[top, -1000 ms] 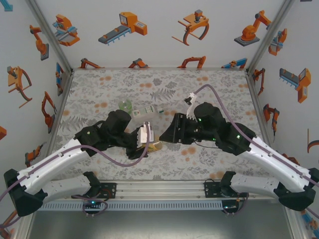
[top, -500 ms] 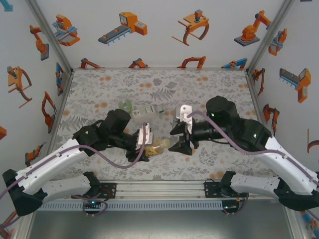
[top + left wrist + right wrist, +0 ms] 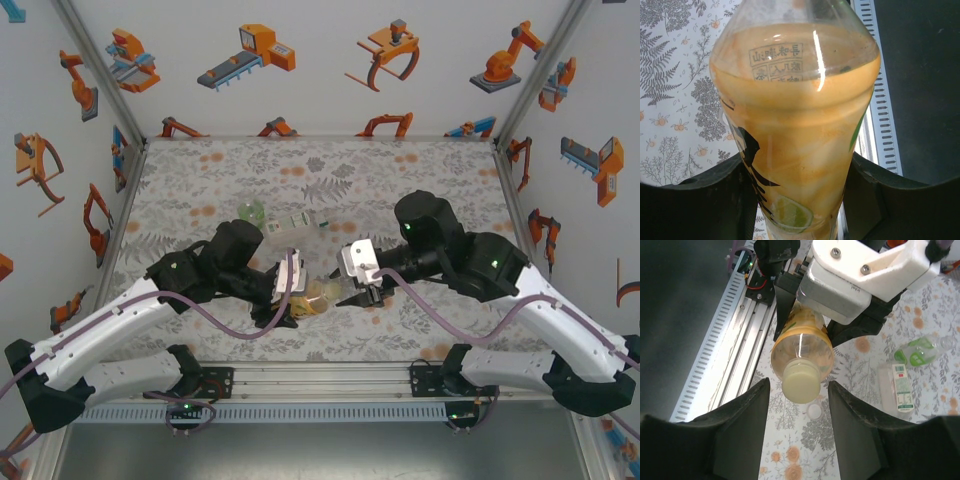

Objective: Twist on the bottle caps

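Observation:
My left gripper (image 3: 796, 167) is shut on the body of the amber bottle (image 3: 795, 125). It holds that bottle (image 3: 320, 294) tilted off the table, neck towards the right arm. A pale yellowish cap (image 3: 801, 385) sits on the neck of the amber bottle (image 3: 802, 347). My right gripper (image 3: 799, 382) is open with one finger on each side of this cap and a gap on both sides; it meets the neck near the table's front middle (image 3: 353, 291). A small white loose cap (image 3: 814, 411) lies on the mat just below.
The clear bottle with the green-white label (image 3: 900, 385) lies on its side on the mat, with the squat green-tinted bottle (image 3: 920, 349) behind it; both are left of centre (image 3: 292, 222) (image 3: 252, 211). The aluminium rail (image 3: 740, 355) runs along the table's near edge.
My right gripper has swung up and in from the mid-table to the bottle's neck, and its jaws have narrowed around the cap. The left gripper keeps its hold on the amber bottle.

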